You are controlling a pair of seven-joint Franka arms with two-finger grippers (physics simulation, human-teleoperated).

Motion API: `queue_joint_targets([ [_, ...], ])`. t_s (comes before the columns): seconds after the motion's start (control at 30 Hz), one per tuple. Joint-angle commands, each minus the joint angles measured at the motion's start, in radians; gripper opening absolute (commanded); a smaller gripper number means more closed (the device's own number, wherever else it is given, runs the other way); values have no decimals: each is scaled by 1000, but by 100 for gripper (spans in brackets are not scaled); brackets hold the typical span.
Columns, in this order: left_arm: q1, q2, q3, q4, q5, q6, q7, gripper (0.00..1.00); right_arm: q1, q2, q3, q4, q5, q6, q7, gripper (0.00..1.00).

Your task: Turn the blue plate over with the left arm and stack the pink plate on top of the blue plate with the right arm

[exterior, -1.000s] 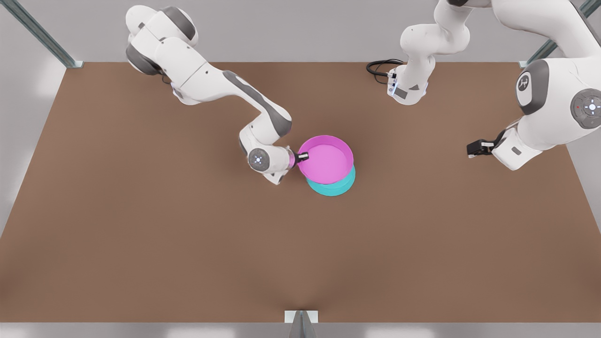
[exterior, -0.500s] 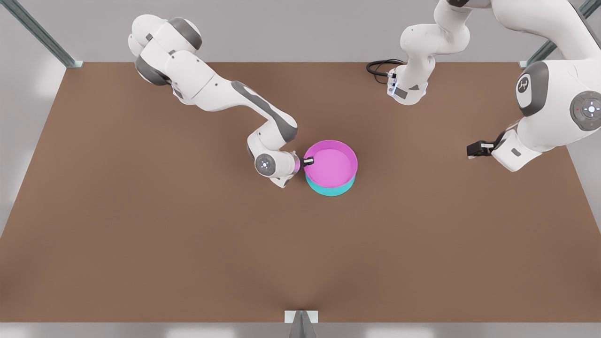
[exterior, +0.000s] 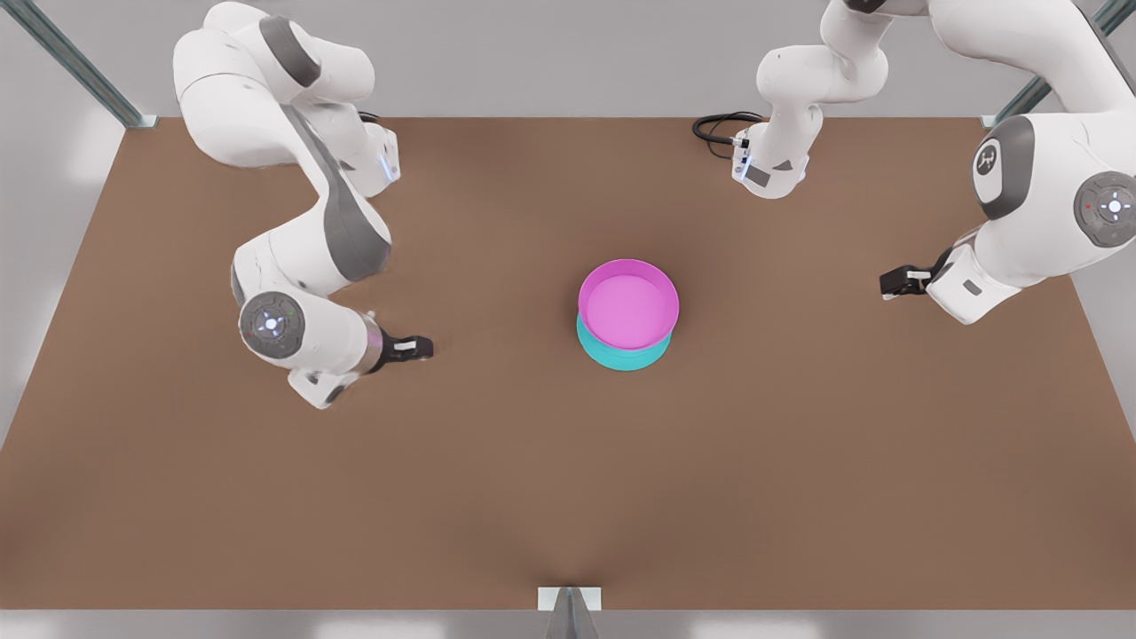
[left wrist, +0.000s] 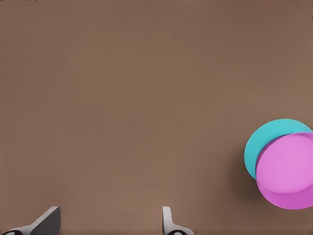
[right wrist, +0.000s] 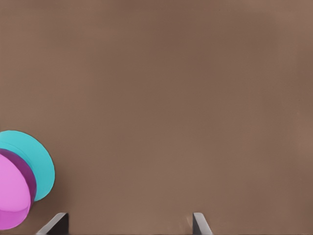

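Observation:
The pink plate [exterior: 627,306] sits rim-up on the blue plate [exterior: 621,359] in the middle of the table, and only a cyan crescent of the lower plate shows. My right gripper [exterior: 410,347] hangs open and empty well off to the front view's left of the stack. Its wrist view shows its gripper [right wrist: 128,215] over bare table, with the pink plate [right wrist: 10,196] and blue plate [right wrist: 34,156] beside it. My left gripper [exterior: 898,282] waits open at the front view's right. In its wrist view the gripper [left wrist: 110,211] holds nothing, far from the pink plate [left wrist: 288,169] and blue plate [left wrist: 266,139].
The brown table [exterior: 568,479] spreads wide around the stack. A black cable [exterior: 717,130] lies by an arm base [exterior: 770,169] at the back. Metal posts stand at the back corners and one [exterior: 569,612] at the front edge.
The right gripper let go of the pink plate's rim and drew far back to the front view's left. The pink plate settled squarely onto the blue one. The left arm stayed still.

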Motion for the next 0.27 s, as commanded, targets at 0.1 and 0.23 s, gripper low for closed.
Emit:
queue_joint_targets([
  [0.1, 0, 0, -2, 2, 1, 0, 0, 100, -42, -421, -281, -459, 132, 151, -241, 100],
  [0.23, 0, 0, -2, 2, 1, 0, 0, 100, -37, -352, -282, -367, 123, 121, -249, 100],
])
